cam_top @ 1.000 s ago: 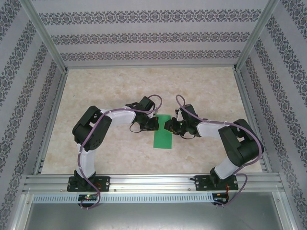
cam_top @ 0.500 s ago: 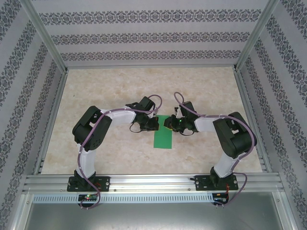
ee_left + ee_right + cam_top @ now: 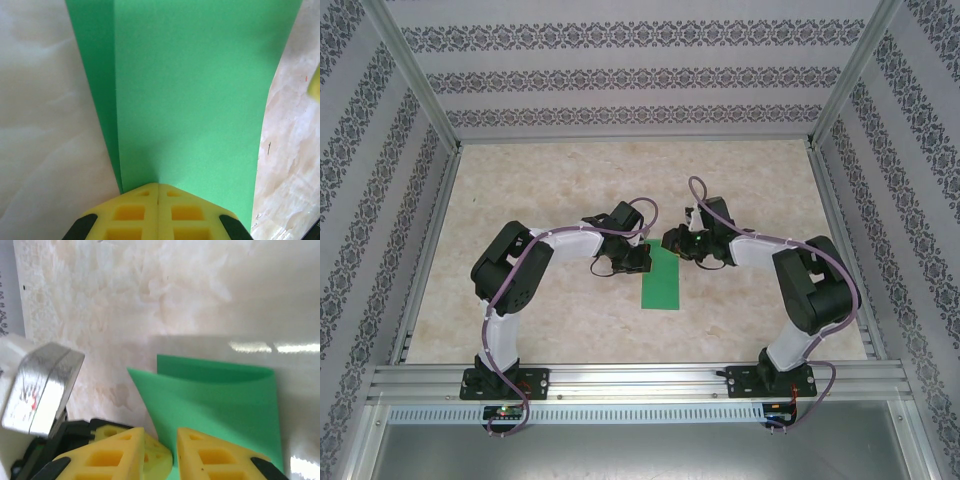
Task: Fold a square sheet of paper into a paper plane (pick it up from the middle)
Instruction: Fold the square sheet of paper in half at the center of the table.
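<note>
**A:** Where is the sheet of paper (image 3: 660,285)?

**B:** It lies on the worktop (image 3: 570,190), folded into a long narrow green strip, between the two hands. The left hand (image 3: 642,262) meets one long edge of the strip, towards its far end. The right hand (image 3: 670,243) sits at the far end on the opposite side.

**A:** What is the left hand doing?

**B:** It is fully closed. Its yellow fingers (image 3: 132,212) are pressed together with no gap. In its wrist view the green paper runs straight ahead from the fingertips, and a darker folded layer shows along the left side. The tips are against the paper, but I cannot tell whether they pinch an edge or only press on it.

**A:** And the right hand?

**B:** It is slightly parted, with a narrow gap between its fingers (image 3: 210,455). Just ahead of them a folded-over flap of the paper comes to a point. Its slanted edge runs down into the gap, and one finger covers part of the green. I see nothing clamped there, and I cannot tell whether the fingers touch the paper.
</note>
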`<action>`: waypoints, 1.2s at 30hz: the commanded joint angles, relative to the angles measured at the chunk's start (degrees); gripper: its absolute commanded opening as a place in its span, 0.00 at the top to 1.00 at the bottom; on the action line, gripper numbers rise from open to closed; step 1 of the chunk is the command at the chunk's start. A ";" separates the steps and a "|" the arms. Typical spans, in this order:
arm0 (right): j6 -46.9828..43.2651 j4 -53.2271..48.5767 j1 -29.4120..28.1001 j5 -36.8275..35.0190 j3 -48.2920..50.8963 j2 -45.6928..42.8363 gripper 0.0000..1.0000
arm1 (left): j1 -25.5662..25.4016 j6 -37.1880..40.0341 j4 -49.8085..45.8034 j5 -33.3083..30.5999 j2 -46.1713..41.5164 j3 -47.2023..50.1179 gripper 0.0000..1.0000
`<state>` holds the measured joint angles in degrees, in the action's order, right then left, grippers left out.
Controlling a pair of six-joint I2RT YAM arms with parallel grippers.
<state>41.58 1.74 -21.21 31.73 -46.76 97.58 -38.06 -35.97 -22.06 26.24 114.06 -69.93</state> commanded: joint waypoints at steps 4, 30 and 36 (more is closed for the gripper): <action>-1.90 -0.40 0.91 -0.73 -0.71 6.44 0.76 | -0.98 2.11 -5.45 -4.38 1.96 0.75 1.00; -1.43 -7.15 2.55 -2.79 -7.55 10.88 0.76 | -0.96 1.95 -5.80 -4.74 1.42 0.49 1.00; -1.96 -9.85 2.63 -1.73 -9.59 7.54 0.75 | -0.97 2.20 -5.97 -4.65 1.41 0.66 1.00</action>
<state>40.49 -5.10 -18.70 30.46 -54.85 107.28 -38.30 -35.31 -22.55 25.63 114.06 -70.19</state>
